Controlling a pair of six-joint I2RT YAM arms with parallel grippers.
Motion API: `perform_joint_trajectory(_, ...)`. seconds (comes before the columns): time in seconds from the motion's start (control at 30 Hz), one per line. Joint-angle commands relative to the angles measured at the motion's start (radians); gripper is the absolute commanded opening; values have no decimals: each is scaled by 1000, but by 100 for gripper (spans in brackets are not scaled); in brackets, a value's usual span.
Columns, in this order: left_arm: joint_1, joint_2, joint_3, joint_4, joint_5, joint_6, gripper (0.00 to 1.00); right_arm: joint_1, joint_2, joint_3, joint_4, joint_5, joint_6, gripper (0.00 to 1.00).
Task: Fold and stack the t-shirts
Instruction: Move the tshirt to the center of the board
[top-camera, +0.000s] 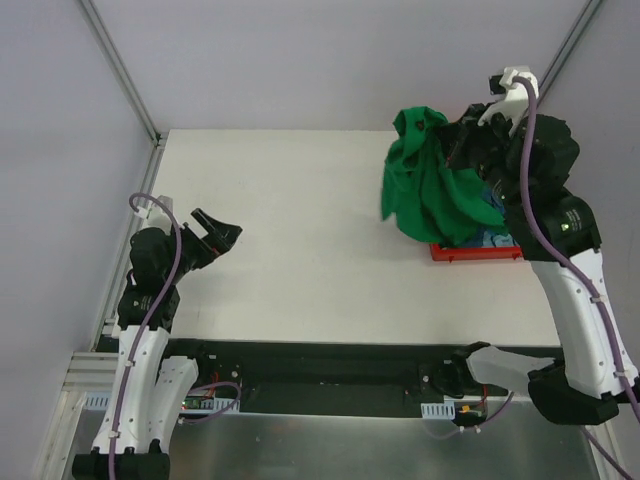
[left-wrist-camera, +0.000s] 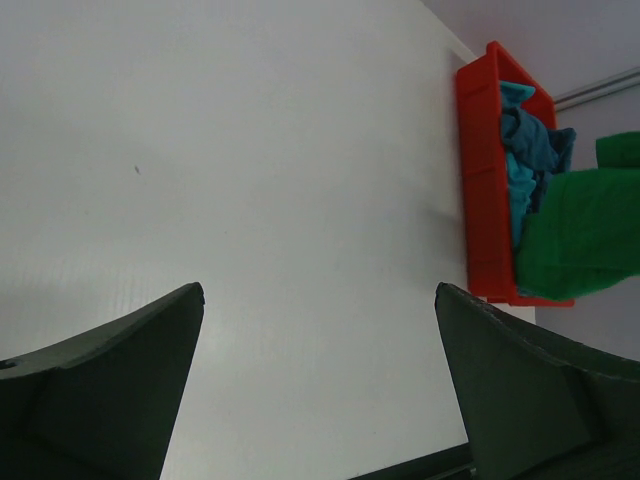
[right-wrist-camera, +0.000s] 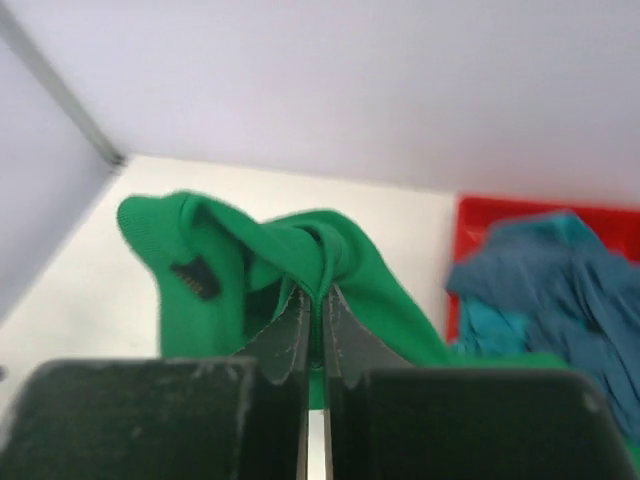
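My right gripper (top-camera: 452, 135) is shut on a green t-shirt (top-camera: 425, 185) and holds it up in the air at the table's back right; the shirt hangs down over the red bin (top-camera: 476, 251). In the right wrist view the fingertips (right-wrist-camera: 300, 305) pinch a fold of the green t-shirt (right-wrist-camera: 300, 245). Blue and teal t-shirts (right-wrist-camera: 545, 280) lie in the red bin (right-wrist-camera: 480, 215). My left gripper (top-camera: 222, 235) is open and empty over the table's left side. The left wrist view shows the red bin (left-wrist-camera: 480, 170), the teal shirts (left-wrist-camera: 525, 150) and the hanging green shirt (left-wrist-camera: 585, 235).
The white table (top-camera: 300, 240) stretches between the two arms. Grey walls and metal frame rails (top-camera: 125, 75) close the back and sides. The arm bases and cables (top-camera: 330, 385) sit at the near edge.
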Motion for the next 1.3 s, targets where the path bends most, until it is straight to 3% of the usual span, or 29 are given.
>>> perform_joint_trajectory(0.0,-1,-14,86,42,69,-8,99,178,122,304,-89,19,-63,0)
perform_joint_trajectory(0.17,-2,-36,118,21,30,-17,99,376,335,624,-108,33,-120,1)
perform_joint_trajectory(0.3,-2,-50,164,-50,-71,-20,99,447,489,849,-82,-2,-119,0)
perform_joint_trajectory(0.53,-2,-68,227,-133,-189,-20,99,470,530,792,136,-39,-57,0)
perform_joint_trajectory(0.63,-2,-79,219,-154,-227,-21,99,469,466,614,119,6,-76,1)
perform_joint_trajectory(0.73,-1,-79,198,-154,-211,-14,99,443,310,241,140,117,-62,0)
perform_joint_trajectory(0.83,-4,-59,158,-143,-227,-35,99,345,144,-233,243,20,32,0)
perform_joint_trajectory(0.93,-2,1,126,-142,-264,-66,99,221,70,-536,303,28,87,0)
perform_joint_trajectory(1.0,-4,57,117,-142,-251,-87,99,162,38,-618,289,91,73,16)
perform_joint_trajectory(1.1,-2,171,118,-142,-246,-100,99,141,6,-624,247,143,0,31)
perform_joint_trajectory(1.13,-1,214,129,-143,-244,-98,99,142,3,-611,234,140,-16,43)
perform_joint_trajectory(1.27,-1,367,176,-140,-235,-80,99,162,29,-565,220,65,-39,74)
